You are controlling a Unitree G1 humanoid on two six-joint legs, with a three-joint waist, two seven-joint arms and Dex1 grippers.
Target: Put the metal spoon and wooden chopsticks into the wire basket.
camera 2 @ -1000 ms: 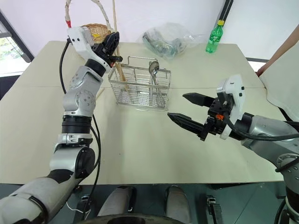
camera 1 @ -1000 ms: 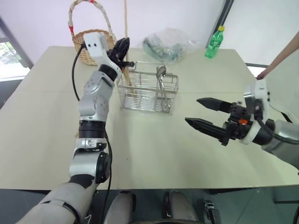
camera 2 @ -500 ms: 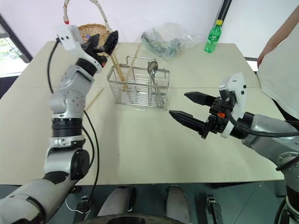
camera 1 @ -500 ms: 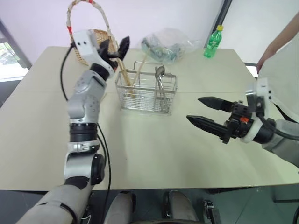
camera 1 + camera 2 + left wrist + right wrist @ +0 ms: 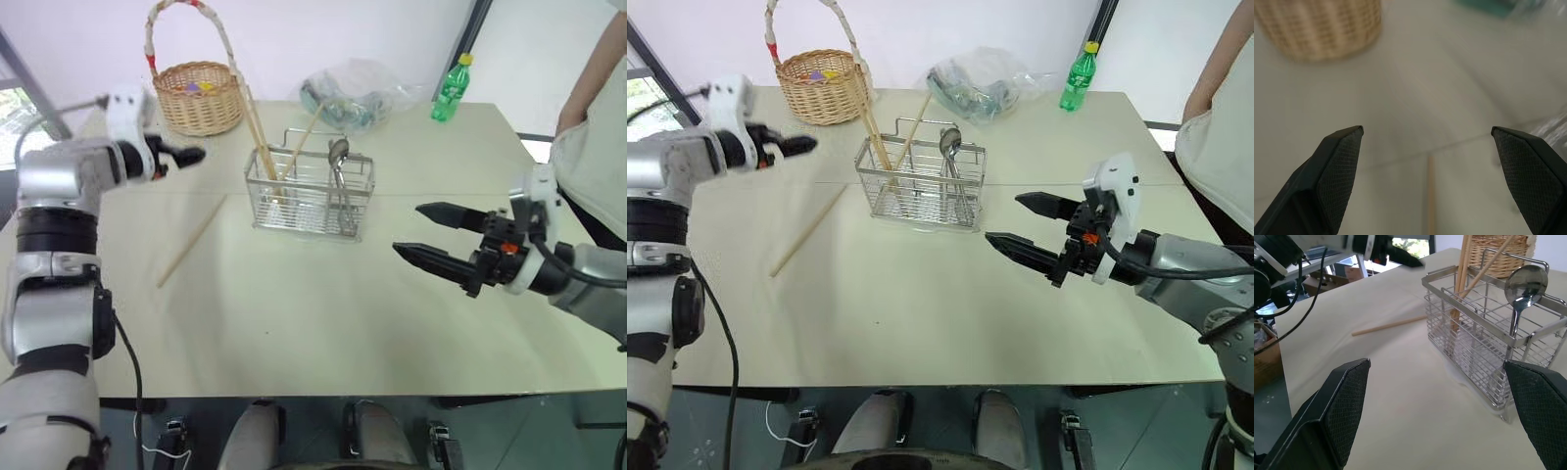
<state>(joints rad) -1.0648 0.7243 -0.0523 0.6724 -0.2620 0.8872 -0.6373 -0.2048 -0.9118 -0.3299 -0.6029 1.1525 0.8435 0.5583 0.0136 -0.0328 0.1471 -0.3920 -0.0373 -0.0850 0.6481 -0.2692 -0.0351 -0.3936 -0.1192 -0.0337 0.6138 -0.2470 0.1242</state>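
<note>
Pale counter (image 5: 294, 323) is carrying the wire basket (image 5: 312, 196), sitting between both empty, spread tools: left tool (image 5: 186, 157), right tool (image 5: 421, 235). Metal spoon (image 5: 338, 157) and wooden chopsticks (image 5: 263, 147) are standing inside; one chopstick (image 5: 193, 240) is lying below the left tool.

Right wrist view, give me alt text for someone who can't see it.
A chrome wire basket stands on a beige table, holding an upright metal spoon and leaning wooden chopsticks. One loose chopstick lies on the table beside it, framed by the open right gripper.
</note>
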